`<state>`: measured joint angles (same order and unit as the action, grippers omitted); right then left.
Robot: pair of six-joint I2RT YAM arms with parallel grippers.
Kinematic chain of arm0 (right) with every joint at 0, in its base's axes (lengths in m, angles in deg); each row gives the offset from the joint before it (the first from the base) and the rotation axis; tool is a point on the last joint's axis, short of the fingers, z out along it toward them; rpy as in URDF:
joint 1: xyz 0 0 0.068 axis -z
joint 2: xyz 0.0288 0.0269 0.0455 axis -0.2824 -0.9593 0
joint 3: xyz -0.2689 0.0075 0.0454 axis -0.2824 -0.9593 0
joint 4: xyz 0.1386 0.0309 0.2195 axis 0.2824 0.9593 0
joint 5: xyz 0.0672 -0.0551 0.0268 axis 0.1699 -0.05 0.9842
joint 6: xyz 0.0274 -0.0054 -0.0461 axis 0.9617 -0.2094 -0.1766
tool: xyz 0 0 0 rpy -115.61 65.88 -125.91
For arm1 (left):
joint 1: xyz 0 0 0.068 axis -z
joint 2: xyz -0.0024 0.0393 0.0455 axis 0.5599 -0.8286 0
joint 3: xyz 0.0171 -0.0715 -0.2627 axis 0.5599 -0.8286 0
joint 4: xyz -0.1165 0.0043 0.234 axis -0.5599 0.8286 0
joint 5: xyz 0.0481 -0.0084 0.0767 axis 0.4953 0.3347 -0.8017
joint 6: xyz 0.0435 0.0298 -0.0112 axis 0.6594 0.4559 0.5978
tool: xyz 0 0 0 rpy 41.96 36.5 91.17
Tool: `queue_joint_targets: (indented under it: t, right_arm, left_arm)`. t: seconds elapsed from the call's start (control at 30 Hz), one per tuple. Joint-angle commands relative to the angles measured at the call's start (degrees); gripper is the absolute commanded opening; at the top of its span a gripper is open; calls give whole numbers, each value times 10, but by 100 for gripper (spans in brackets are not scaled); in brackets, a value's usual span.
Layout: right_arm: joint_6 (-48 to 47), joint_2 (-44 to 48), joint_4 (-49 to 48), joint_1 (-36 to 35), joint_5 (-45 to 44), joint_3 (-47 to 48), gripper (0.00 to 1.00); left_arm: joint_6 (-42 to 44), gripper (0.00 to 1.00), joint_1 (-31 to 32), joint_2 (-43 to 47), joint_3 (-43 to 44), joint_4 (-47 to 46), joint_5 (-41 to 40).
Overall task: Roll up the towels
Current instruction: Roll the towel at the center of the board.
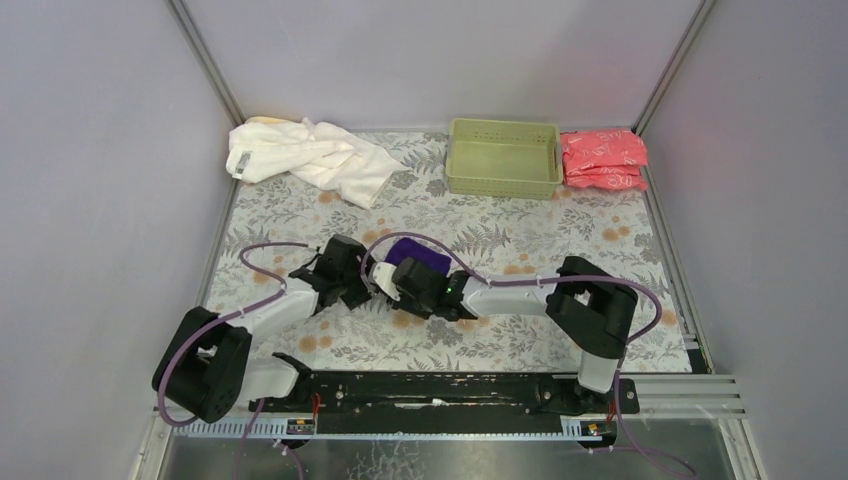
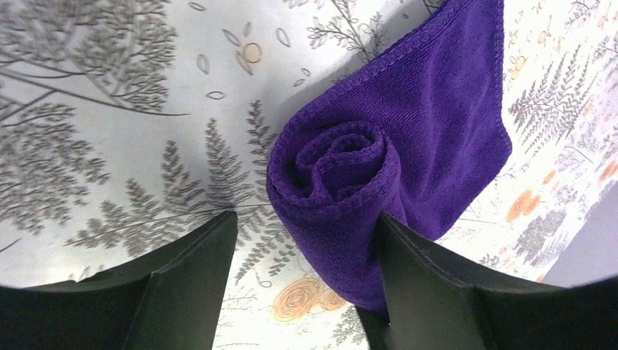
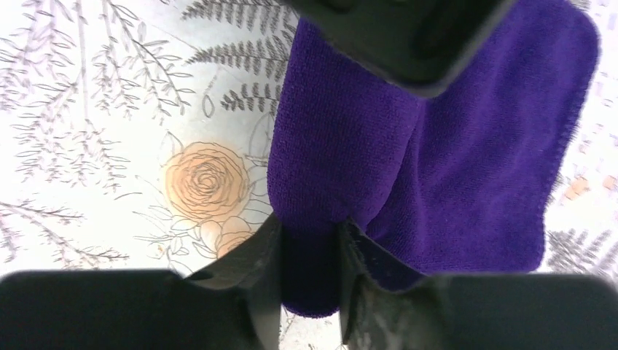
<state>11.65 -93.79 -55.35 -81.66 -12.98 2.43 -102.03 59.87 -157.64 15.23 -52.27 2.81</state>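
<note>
The dark purple towel (image 1: 421,254) lies mid-table, partly rolled. In the left wrist view its roll (image 2: 331,164) shows a spiral end, with a flat tail running off to the upper right. My left gripper (image 2: 307,219) is open, and the roll end sits between its jaws against the right finger (image 2: 437,292). My right gripper (image 3: 310,226) is shut on the other end of the roll (image 3: 342,146). Both grippers meet at the towel in the top view: the left (image 1: 362,278) and the right (image 1: 408,283). The white towel (image 1: 310,155) lies crumpled at the back left, with the pale yellow towel (image 1: 265,122) peeking out behind it.
A light green basket (image 1: 503,157) stands at the back centre. Pink-red packets (image 1: 603,158) lie to its right. Grey walls close in the flower-patterned table (image 1: 560,225) on the left, back and right. The left gripper's body (image 3: 393,36) fills the top of the right wrist view.
</note>
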Motion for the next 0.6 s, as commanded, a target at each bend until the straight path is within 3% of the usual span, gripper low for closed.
queue_joint_targets:
  t: [0.0, 0.1, 0.33, 0.57]
  right_arm:
    - [43, -37, 71, 46, 190, 18, 25]
    - [63, -39, 98, 89, 295, 34, 20]
    - [121, -83, 128, 164, 512, 79, 19]
    - [262, -123, -1, 237, 707, 48, 16]
  left_arm:
    - [7, 70, 0, 39, -16, 71, -29]
    - [6, 74, -3, 77, -12, 98, -46]
    - [-1, 79, -6, 140, -5, 133, -49]
    - [-6, 79, -6, 137, -8, 93, -21]
